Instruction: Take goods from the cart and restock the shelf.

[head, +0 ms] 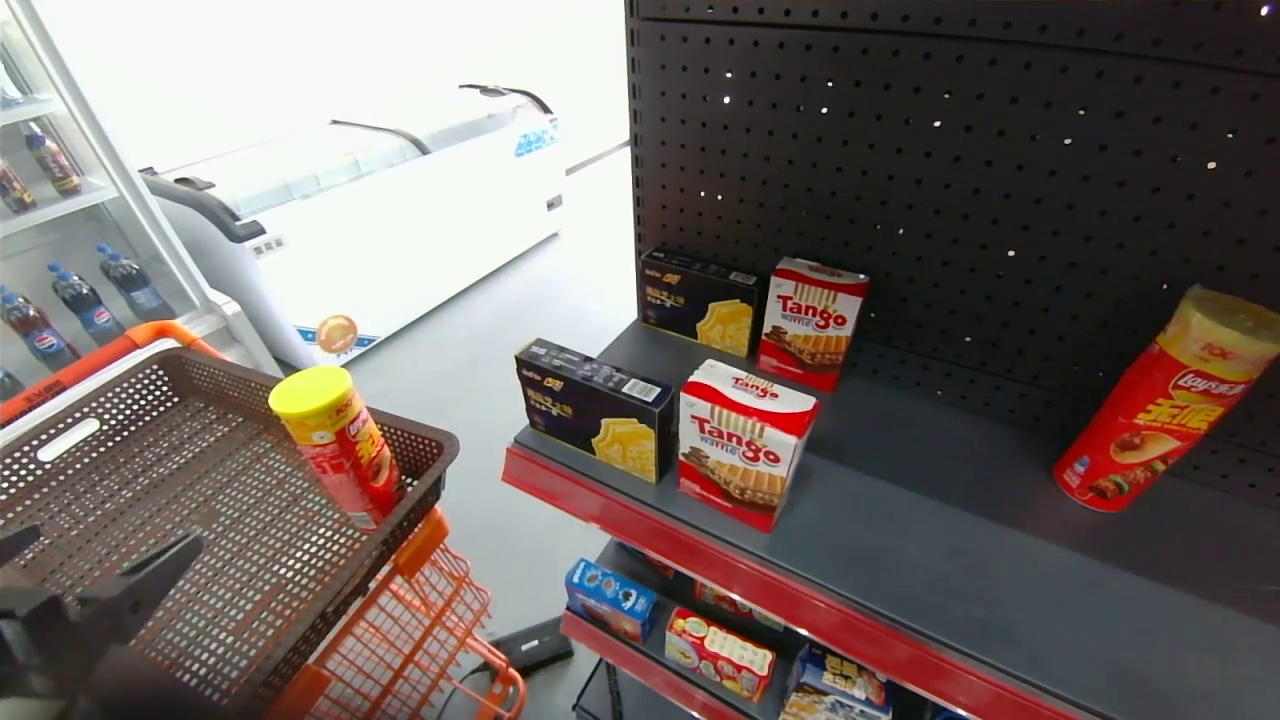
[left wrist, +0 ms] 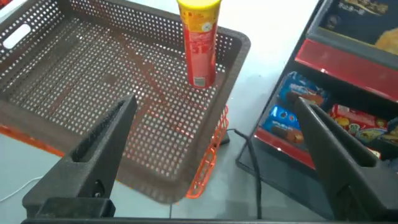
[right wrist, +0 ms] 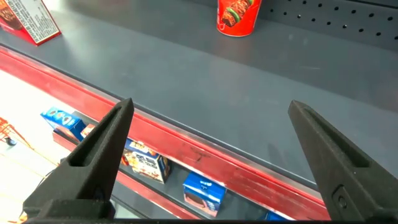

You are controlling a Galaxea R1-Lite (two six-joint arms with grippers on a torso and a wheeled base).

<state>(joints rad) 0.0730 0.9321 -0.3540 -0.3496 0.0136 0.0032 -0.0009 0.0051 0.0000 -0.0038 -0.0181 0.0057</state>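
Left hand (left wrist: 212,106) and right hand (right wrist: 211,104) gape released; cylindrical can (left wrist: 199,43) (yellow-lidded) sits in perforated basket (left wrist: 74,93).

A red chip can (head: 340,445) with a yellow lid stands slightly tilted in the brown cart basket (head: 150,470), lower left of the frame. A matching can (head: 1165,400) stands near the back panel of the shelf (head: 950,540), at the right edge.

Cart basket (head: 428,440) stands left of shelf (head: 950,540); canister (head: 340,445) upright in its corner nearest the shelf; boxes (head: 745,440) in two rows at shelf's left end; second canister (head: 1165,400) stands near back panel (head: 1000,180), far right.
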